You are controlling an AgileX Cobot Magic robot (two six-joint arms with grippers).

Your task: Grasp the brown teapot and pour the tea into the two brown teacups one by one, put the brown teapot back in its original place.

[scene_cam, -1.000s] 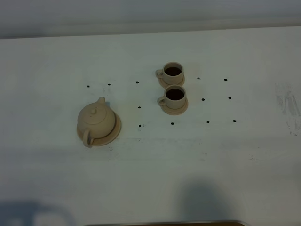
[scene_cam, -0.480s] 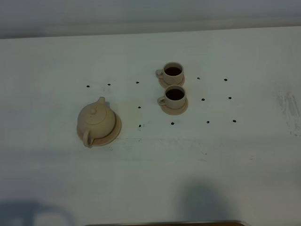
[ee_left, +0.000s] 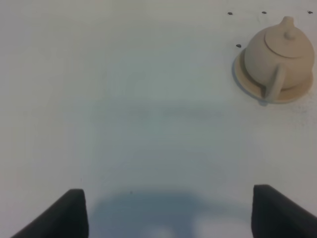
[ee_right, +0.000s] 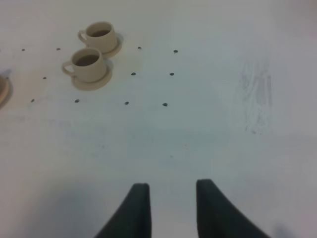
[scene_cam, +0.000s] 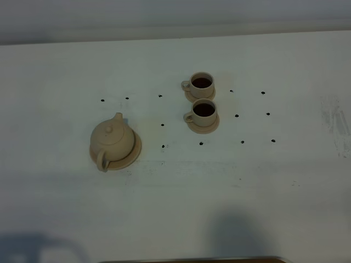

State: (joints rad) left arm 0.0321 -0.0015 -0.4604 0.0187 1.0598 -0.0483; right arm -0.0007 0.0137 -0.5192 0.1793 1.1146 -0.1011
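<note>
The brown teapot (scene_cam: 111, 139) sits on its wide tan saucer (scene_cam: 135, 150) at the left of the white table, handle toward the front. It also shows in the left wrist view (ee_left: 280, 52). The two brown teacups, the far one (scene_cam: 202, 82) and the near one (scene_cam: 204, 110), stand on small saucers at centre and hold dark liquid. They also show in the right wrist view, the far cup (ee_right: 100, 33) and the near cup (ee_right: 88, 62). My left gripper (ee_left: 168, 213) is wide open and empty, well short of the teapot. My right gripper (ee_right: 172, 208) is empty, with a narrow gap between its fingers, far from the cups.
Small dark dots (scene_cam: 242, 142) mark the white tabletop around the cups. A scuffed patch (scene_cam: 334, 118) lies at the right. Neither arm shows in the exterior view; only their shadows fall on the table's front edge.
</note>
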